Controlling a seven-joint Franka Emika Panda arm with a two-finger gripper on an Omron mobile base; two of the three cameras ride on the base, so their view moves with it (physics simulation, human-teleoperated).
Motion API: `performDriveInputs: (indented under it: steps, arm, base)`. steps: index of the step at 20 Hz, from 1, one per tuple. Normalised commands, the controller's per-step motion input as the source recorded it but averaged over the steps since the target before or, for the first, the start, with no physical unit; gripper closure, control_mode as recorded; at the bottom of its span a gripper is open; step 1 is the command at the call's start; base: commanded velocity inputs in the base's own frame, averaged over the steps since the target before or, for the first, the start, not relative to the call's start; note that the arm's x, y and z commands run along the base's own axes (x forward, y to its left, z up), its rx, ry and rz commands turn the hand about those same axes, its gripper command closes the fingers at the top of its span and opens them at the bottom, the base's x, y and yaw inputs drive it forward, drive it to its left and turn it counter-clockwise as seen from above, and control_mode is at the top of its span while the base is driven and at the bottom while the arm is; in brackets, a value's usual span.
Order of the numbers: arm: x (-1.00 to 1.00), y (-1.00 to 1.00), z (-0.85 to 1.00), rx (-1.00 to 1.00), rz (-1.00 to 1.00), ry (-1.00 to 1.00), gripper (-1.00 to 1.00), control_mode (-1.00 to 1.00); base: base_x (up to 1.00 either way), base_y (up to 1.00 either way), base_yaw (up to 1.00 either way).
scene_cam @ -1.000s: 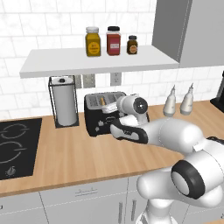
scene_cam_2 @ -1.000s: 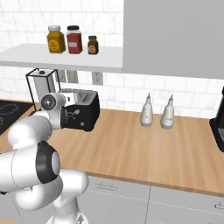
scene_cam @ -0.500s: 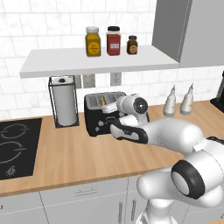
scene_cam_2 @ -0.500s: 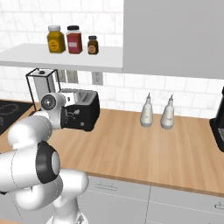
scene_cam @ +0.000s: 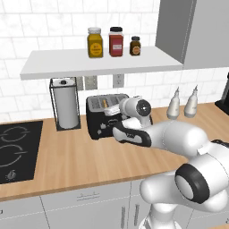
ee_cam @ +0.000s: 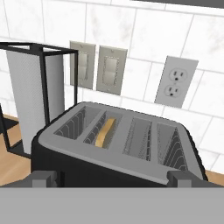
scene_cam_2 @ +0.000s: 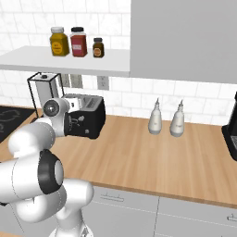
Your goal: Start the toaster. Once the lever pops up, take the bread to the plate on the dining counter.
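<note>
The black toaster stands on the wood worktop against the tiled wall. A slice of bread sits low in its second slot from the left, only its tan top edge showing. My gripper is open and level with the toaster's front face, close to it; its dark fingertips stand wide apart near the front's two ends, with nothing between them. The plate and the dining counter are out of view.
A paper towel roll in a black wire holder stands just left of the toaster. Two pale bottles stand to its right. Jars sit on the shelf above. A cooktop lies far left, a black coffee machine far right.
</note>
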Motion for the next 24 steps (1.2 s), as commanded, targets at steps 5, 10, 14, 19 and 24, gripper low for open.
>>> performDriveInputs:
  steps: [5, 10, 14, 19, 24]
  arm:
    - [0.0, 0.0, 0.0, 0.0, 0.0, 0.0, -1.0, -1.0]
    - [0.0, 0.0, 0.0, 0.0, 0.0, 0.0, -1.0, -1.0]
    - [0.0, 0.0, 0.0, 0.0, 0.0, 0.0, -1.0, -1.0]
    - [0.0, 0.0, 0.0, 0.0, 0.0, 0.0, -1.0, -1.0]
    - [0.0, 0.0, 0.0, 0.0, 0.0, 0.0, -1.0, -1.0]
  base:
    - [0.0, 0.0, 0.0]
    - [0.0, 0.0, 0.0]
    - [0.0, 0.0, 0.0]
    - [0.0, 0.0, 0.0]
    - [0.0, 0.0, 0.0]
